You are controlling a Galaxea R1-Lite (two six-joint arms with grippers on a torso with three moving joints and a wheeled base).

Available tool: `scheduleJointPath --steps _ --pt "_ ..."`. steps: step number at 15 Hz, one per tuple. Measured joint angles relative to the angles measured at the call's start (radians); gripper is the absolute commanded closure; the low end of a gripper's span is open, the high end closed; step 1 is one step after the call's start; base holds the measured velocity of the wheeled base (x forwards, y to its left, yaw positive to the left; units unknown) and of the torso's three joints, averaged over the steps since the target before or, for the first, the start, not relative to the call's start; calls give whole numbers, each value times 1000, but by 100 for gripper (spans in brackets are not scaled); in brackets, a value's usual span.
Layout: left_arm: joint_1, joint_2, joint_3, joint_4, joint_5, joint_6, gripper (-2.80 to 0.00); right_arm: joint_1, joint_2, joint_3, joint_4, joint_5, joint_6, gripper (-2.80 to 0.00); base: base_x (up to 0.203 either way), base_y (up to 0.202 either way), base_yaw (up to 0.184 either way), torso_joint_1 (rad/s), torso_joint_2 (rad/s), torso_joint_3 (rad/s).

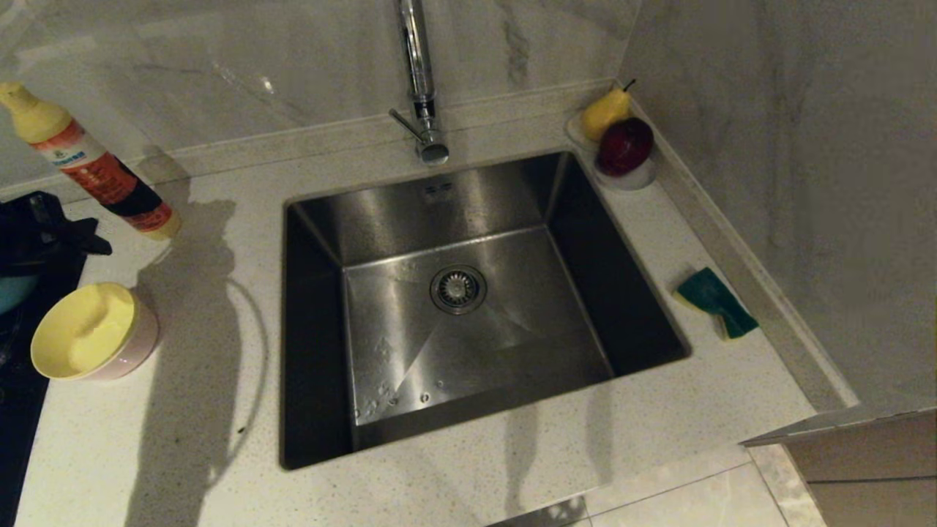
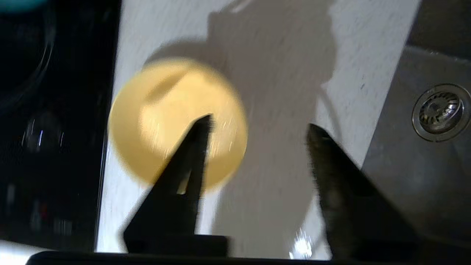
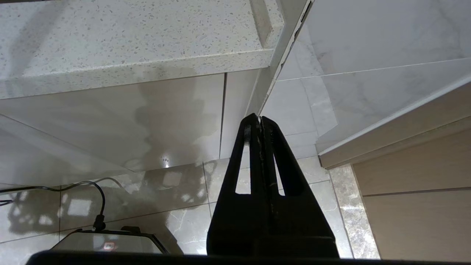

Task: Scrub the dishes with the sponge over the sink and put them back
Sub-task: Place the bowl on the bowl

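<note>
My left pincer (image 2: 257, 129) hangs above the surface (image 1: 512, 468) with its fingers (image 2: 195, 147) spread and nothing between them; in the left wrist view one fingertip overlaps the blurred yellow bowl (image 2: 176, 121) below, the other sits over bare speckled stone; I cannot tell whether either tip touches anything. In the head view that yellow bowl (image 1: 84, 333) is pink on the outside, standing upright on the surface at about nine o'clock from the sink (image 1: 468, 307); just beyond it, further toward nine o'clock, lies a black hob (image 1: 22, 410) with a sliver of a light blue bowl (image 1: 13, 289) at its edge. A detergent bottle (image 1: 95, 172) with a yellow cap leans at about ten o'clock from the sink. The sink itself is a steel basin with a round drain strainer (image 1: 458, 288) at its middle and a chrome tap (image 1: 421, 80) at twelve o'clock. The sponge (image 1: 716, 301) lies green face up on the surface at three o'clock from the sink, apart from its rim. At about one o'clock a small white dish (image 1: 633, 176) holds a pear (image 1: 605, 111) and a dark red apple (image 1: 625, 145). My right pincer (image 3: 260, 119) is pressed together and empty, parked low beside the cabinet front (image 3: 110, 110), pointing at the tiled floor (image 3: 184, 206).
</note>
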Motion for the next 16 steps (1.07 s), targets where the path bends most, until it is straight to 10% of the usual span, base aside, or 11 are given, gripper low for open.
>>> scheduleJointPath --steps 6,16 --pt "162 -83 24 64 119 -107 0 0 0 0 0 0 0 0 0 0 0 0 0 0" --pt "369 49 -7 -141 88 -78 0 0 0 0 0 0 0 0 0 0 0 0 0 0"
